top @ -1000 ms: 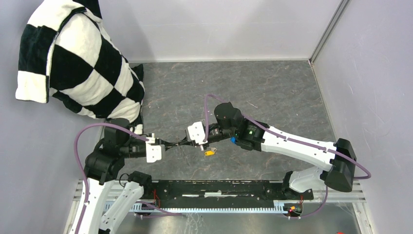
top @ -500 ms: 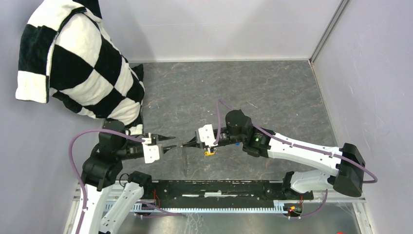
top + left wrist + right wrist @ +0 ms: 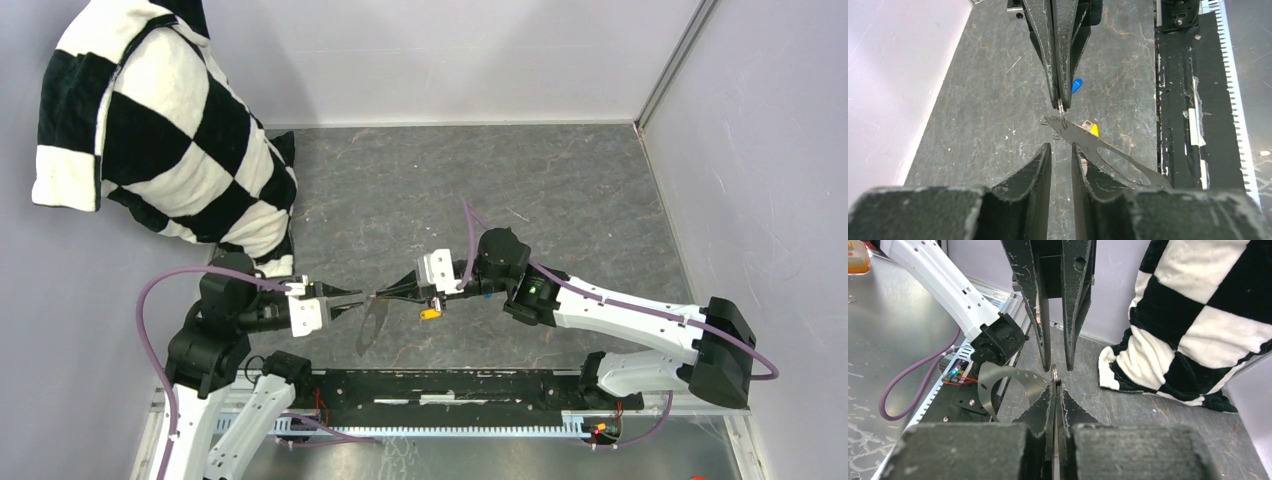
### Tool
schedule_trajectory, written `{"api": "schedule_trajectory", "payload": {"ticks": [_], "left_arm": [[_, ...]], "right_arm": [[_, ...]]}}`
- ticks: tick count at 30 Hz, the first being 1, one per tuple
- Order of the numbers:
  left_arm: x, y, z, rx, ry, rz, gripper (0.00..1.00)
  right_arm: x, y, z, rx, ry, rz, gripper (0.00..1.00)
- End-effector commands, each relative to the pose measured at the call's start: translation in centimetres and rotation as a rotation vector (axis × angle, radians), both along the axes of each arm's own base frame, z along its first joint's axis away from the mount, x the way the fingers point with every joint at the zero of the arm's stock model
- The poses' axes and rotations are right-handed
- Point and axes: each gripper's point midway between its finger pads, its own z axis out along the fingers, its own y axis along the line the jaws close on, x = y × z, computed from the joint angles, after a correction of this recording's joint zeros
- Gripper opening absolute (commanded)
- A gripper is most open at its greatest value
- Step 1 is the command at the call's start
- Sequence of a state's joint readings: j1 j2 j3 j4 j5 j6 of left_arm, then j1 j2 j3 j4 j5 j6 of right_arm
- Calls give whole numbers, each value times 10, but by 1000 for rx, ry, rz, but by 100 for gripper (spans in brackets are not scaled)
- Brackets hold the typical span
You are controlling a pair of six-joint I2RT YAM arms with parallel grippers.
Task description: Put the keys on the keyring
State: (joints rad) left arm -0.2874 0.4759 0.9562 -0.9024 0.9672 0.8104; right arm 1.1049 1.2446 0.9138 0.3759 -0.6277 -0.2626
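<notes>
Left wrist view has the right gripper (image 3: 1060, 102) pointing in from the top of the picture, its fingers (image 3: 1050, 60) pressed together on the upper edge of the keyring (image 3: 1077, 135). The keyring is a thin grey metal band held up off the dark, stone-patterned surface (image 3: 988, 115). Pinching it at 1 point looks like a way to present the loop in the air so that the other arm can work on it. The left gripper (image 3: 1061, 147) sits just short of that pinch, tip to tip with its partner. Its 2 fingers (image 3: 1044, 162) are apart with nothing between them, so it seems poised to take a second hold or to spread the ring's end. From the pinch the band droops toward the near edge of the surface. In the top external view the loop reads as a narrow oval whose long axis runs from the right fingertips toward the arm bases, leaning slightly left. That is roughly crosswise to the line along which the 2 grippers face each other. Whether its low end touches the surface I cannot tell. Neither key looks threaded. The yellow-headed key (image 3: 1092, 129) lies on the surface just beneath the right fingers. The blue-headed key (image 3: 1076, 85) lies a little further back under the same arm, and both are near the ring but apart from it.
</notes>
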Motion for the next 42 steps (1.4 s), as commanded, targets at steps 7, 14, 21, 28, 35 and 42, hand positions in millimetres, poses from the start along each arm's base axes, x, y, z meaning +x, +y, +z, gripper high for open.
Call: {"api": "schedule_trajectory", "payload": {"ticks": [7, 14, 21, 28, 35, 42], "left_arm": [[4, 1, -2, 46, -47, -24, 38], [12, -1, -3, 63, -54, -41, 39], [21, 1, -1, 88, -76, -13, 36], [27, 6, 0, 108, -84, 25, 34], [19, -2, 3, 62, -4, -16, 35], [13, 2, -12, 126, 62, -39, 33]], "right_arm": [[18, 2, 15, -73, -63, -75, 0], [26, 11, 6, -255, -94, -111, 1], [26, 13, -5, -374, -135, -140, 1], [22, 15, -6, -404, -155, -136, 1], [22, 26, -1, -434, -151, -154, 1], [22, 32, 1, -465, -144, -171, 1]]}}
